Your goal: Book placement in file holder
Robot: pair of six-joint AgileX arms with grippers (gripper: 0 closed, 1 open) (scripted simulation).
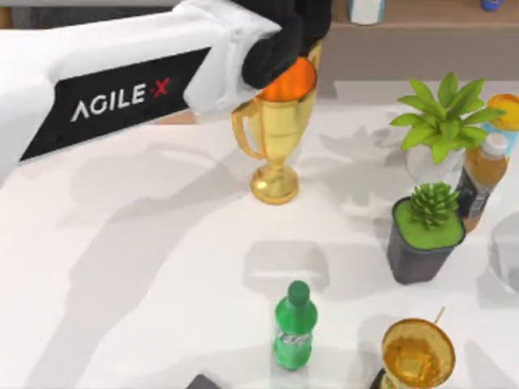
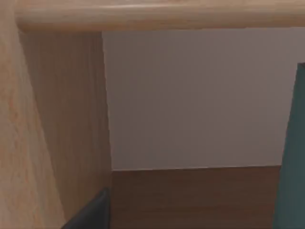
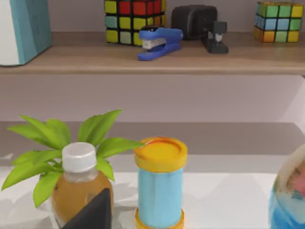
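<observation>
The left arm [image 1: 122, 89] reaches across the table [image 1: 146, 267] toward the back shelf, its black wrist directly above the gold trophy [image 1: 276, 134]. Whether its fingers are apart, together or clamped on anything cannot be told. Its wrist camera faces into a wooden shelf compartment [image 2: 66, 124], with a teal upright edge [image 2: 291, 157] close at one side; whether that edge belongs to the book cannot be told. In the right wrist view, a light blue, white-edged object [image 3: 21, 28], probably the book, stands on the shelf board [image 3: 157, 59] well ahead of that arm, beside a puzzle cube [image 3: 135, 20] and a blue stapler [image 3: 159, 42]. Likely hazards: the left forearm sweeping low would tip the trophy, and a misjudged reach would strike the compartment wall just beside the tool.
</observation>
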